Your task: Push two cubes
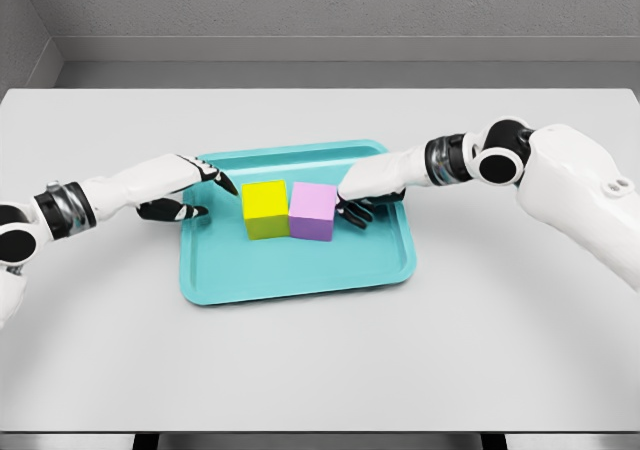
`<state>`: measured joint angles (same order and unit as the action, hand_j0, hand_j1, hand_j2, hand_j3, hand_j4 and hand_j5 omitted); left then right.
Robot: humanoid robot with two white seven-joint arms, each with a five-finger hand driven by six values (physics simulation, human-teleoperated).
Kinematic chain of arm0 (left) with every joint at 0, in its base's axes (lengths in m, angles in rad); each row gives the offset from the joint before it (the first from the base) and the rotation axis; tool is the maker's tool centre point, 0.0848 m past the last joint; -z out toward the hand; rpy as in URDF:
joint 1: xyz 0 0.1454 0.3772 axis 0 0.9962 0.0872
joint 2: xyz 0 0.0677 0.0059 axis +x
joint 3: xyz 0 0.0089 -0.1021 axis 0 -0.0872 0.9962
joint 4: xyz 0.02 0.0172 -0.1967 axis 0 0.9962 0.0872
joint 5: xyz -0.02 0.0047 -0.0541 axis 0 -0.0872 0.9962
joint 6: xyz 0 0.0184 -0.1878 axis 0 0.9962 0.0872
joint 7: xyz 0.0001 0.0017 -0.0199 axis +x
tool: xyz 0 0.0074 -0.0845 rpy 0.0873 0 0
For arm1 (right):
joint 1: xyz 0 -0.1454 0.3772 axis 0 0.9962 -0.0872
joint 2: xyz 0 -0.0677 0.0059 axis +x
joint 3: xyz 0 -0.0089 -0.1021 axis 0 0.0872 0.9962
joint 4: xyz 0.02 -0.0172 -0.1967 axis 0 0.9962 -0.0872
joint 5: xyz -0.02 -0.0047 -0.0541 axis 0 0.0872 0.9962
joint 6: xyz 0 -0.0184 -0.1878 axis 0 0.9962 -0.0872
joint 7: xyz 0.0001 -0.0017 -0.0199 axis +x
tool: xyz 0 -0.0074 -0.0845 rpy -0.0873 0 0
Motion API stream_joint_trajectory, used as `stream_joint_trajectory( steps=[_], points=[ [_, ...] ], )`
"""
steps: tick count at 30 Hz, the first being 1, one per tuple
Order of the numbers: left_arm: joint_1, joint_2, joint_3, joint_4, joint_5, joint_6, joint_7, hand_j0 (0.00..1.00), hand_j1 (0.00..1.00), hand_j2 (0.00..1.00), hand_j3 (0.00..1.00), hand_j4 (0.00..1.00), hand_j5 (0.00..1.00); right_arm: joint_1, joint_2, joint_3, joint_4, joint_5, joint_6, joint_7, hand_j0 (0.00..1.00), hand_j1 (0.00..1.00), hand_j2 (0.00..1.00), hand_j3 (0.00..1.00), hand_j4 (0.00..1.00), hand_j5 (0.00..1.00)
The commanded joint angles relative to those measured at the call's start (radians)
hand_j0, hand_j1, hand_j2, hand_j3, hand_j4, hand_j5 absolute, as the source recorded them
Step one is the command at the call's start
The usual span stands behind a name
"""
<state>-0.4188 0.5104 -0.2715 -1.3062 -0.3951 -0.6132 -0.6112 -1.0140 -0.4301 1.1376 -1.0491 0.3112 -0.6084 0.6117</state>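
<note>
While both my arms reach over the white table (pixel 480 320), two cubes sit side by side in the middle of a teal tray (pixel 300 270); the yellow cube (pixel 265 208) is on the left, the pink cube (pixel 313 210) on the right, and their inner faces touch or very nearly so; both stand flat on the tray floor, a little toward its far half. My left hand (pixel 190 190) comes in from the lower left, lying over the tray's left rim; its fingers are stretched out flat and hold nothing, with the dark fingertips (pixel 228 183) pointing at the yellow cube's upper left edge, just beside it; whether they touch it I cannot tell; the thumb hangs lower, its tip over the tray just inside the rim. My right hand (pixel 368 192) comes in from the right, wrist bent, over the tray's right half; its fingers are loosely extended and grasp nothing, and their tips (pixel 350 210) lie just beside the pink cube's right face, seemingly against it, though I cannot be sure of contact; the right forearm stretches back to the upper right, over the table; the tray lies slightly turned on the table, near its centre; a grey wall (pixel 320 10) rises behind the far edge.
</note>
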Motion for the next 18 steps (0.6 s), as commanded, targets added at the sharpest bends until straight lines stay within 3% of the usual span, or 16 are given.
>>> stream_joint_trajectory(
  steps=[1, 8, 12, 18],
  points=[
    [0.0, -0.004, -0.002, 0.021, 0.007, 0.002, 0.0, 0.66, 0.66, 0.66, 0.66, 0.66, 0.66, 0.0, 0.001, 0.002, 0.012, 0.012, -0.002, -0.001, 0.13, 0.13, 0.13, 0.13, 0.13, 0.13],
    [-0.002, -0.042, -0.003, 0.027, 0.005, 0.002, 0.0, 0.66, 0.66, 0.66, 0.66, 0.66, 0.66, -0.011, -0.001, 0.002, 0.054, 0.015, -0.002, -0.001, 0.13, 0.13, 0.13, 0.13, 0.13, 0.13],
    [-0.002, -0.046, -0.003, 0.027, 0.005, 0.002, 0.0, 0.66, 0.66, 0.66, 0.66, 0.66, 0.66, -0.025, 0.027, 0.002, 0.118, 0.017, -0.002, -0.001, 0.13, 0.13, 0.13, 0.13, 0.13, 0.13],
    [-0.002, -0.049, -0.003, 0.027, 0.005, 0.002, 0.0, 0.66, 0.66, 0.66, 0.66, 0.66, 0.66, -0.037, 0.028, 0.002, 0.124, 0.017, -0.002, -0.001, 0.14, 0.14, 0.14, 0.14, 0.14, 0.14]
  ],
)
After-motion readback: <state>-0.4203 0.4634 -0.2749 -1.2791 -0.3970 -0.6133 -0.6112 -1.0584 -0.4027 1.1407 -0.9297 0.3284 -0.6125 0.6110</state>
